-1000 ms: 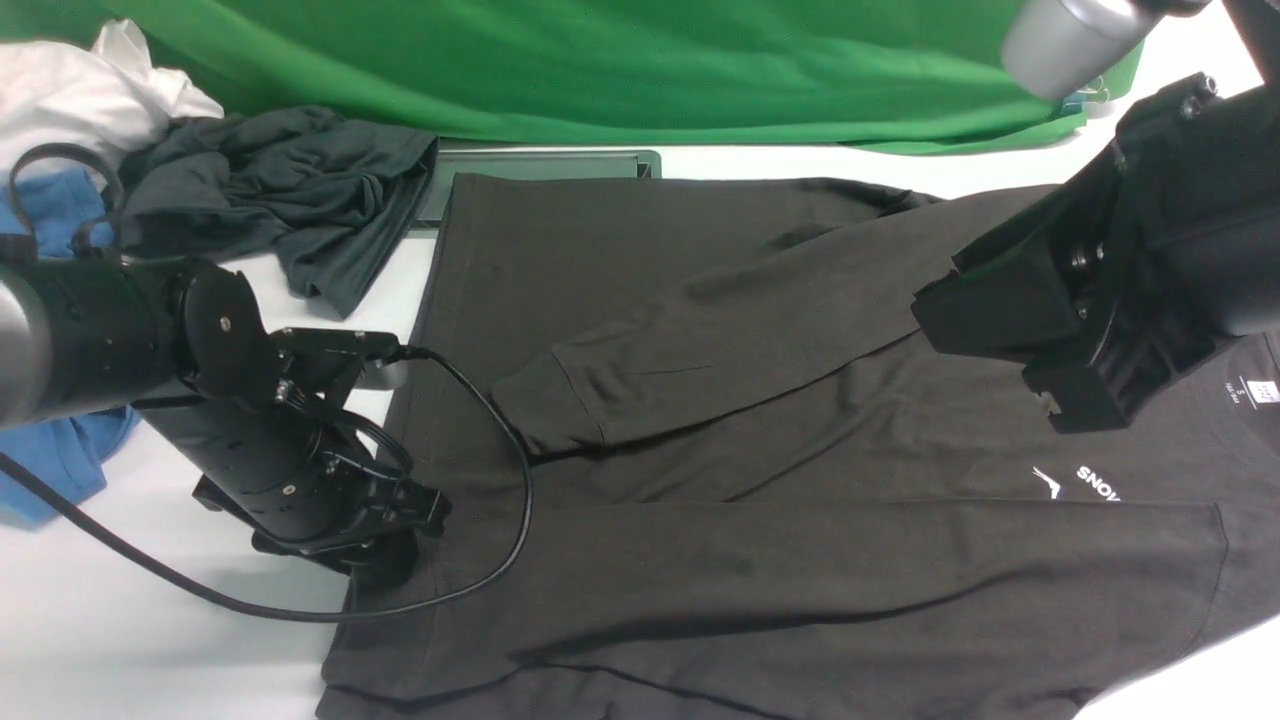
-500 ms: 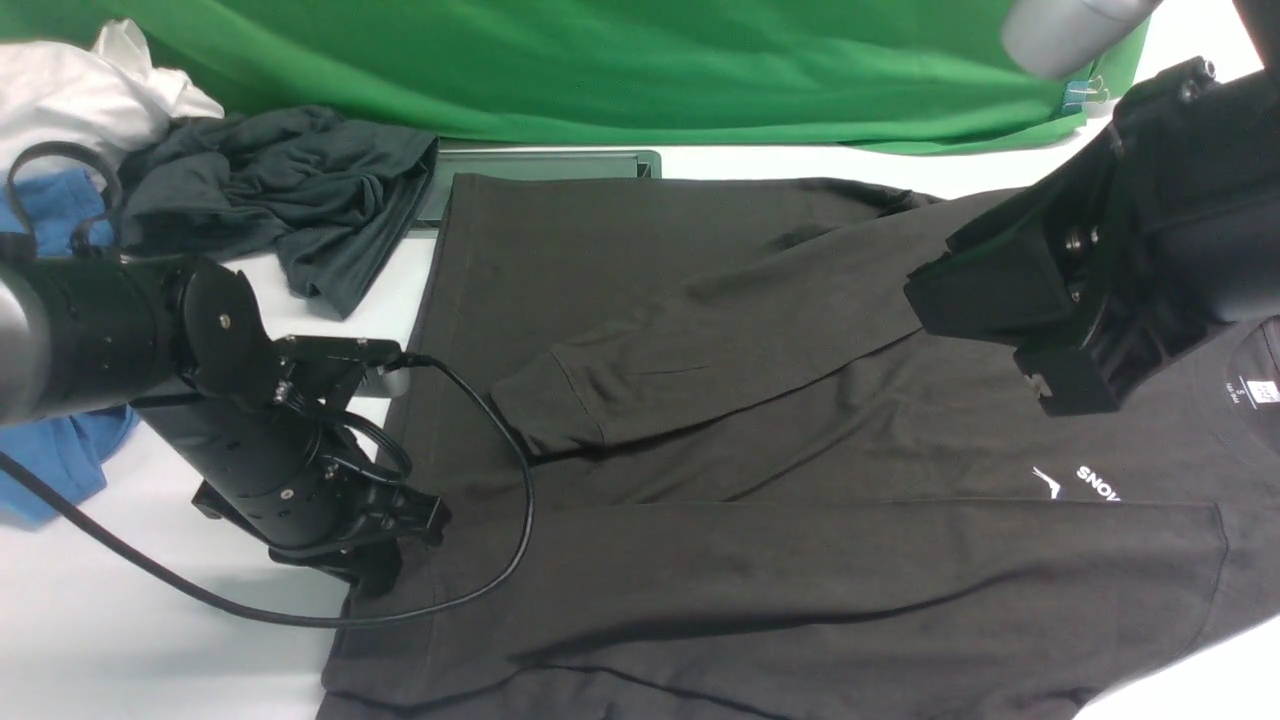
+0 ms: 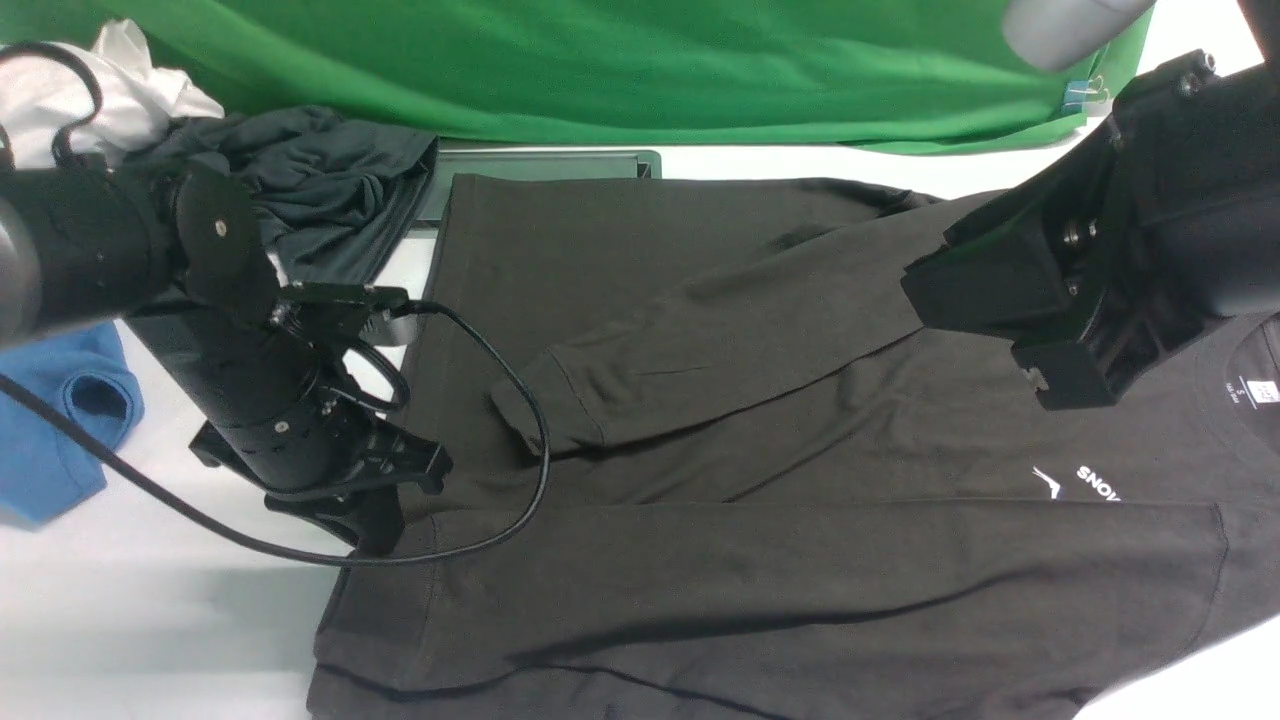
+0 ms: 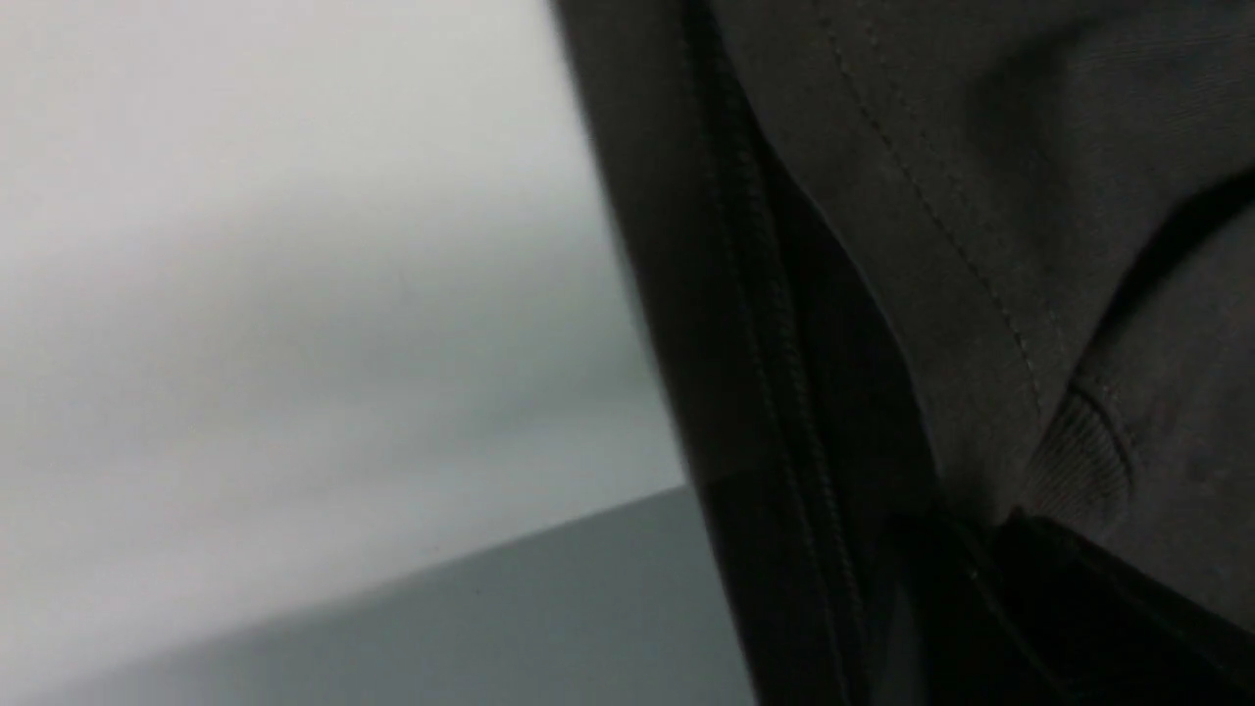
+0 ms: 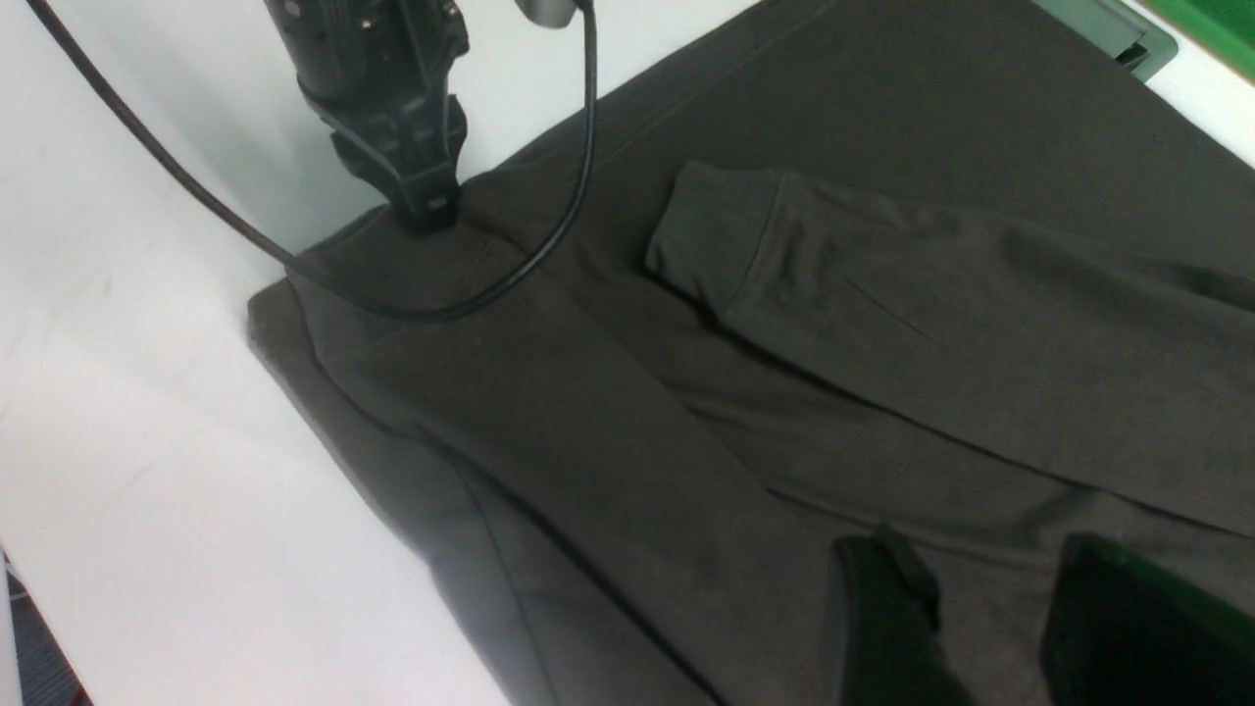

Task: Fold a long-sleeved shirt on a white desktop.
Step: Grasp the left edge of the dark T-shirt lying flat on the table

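Since a moment ago the left claw (image 3: 385,528) has pinched shut on the hem of the long-sleeved shirt (image 3: 800,560) and lifted it a little. The shirt lies on the white surface (image 3: 150,640), logo up, long way across: hem left, neck right. The right claw (image 5: 990,637) hovers half open over it, holding nothing. Far back, a flat grey tray (image 3: 540,165) sits partly under the shirt.

The white desktop (image 3: 120,620) bears the shirt (image 3: 800,580), spread flat. Left of the shirt lie a grey garment (image 3: 330,190), a blue shirt (image 3: 40,460) and a white cloth (image 3: 150,90).
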